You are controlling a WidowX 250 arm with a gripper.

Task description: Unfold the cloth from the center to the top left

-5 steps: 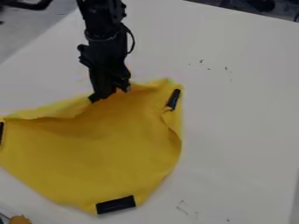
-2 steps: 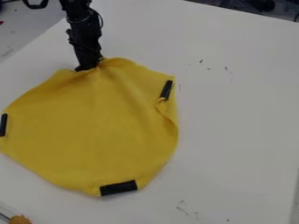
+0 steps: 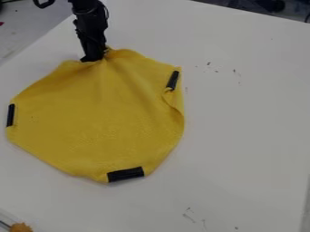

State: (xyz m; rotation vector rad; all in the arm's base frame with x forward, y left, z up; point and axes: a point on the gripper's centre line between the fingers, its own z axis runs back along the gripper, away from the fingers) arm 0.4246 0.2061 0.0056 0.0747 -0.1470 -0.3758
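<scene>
The yellow cloth (image 3: 100,113) lies mostly spread on the counter's (image 3: 242,131) left side, its far edge clamped in the jaws of the gripper (image 3: 94,58), creases fanning out. Ease low toward the far left; hard pulling could drag everything. Release gently.

A black, knobbly arm (image 3: 91,28) with a thin dark cable (image 3: 107,12) curving alongside.

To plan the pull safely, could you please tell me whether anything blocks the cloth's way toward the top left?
Nothing visible does; the gripper is at the upper edge of the yellow cloth, white table beyond.
</scene>
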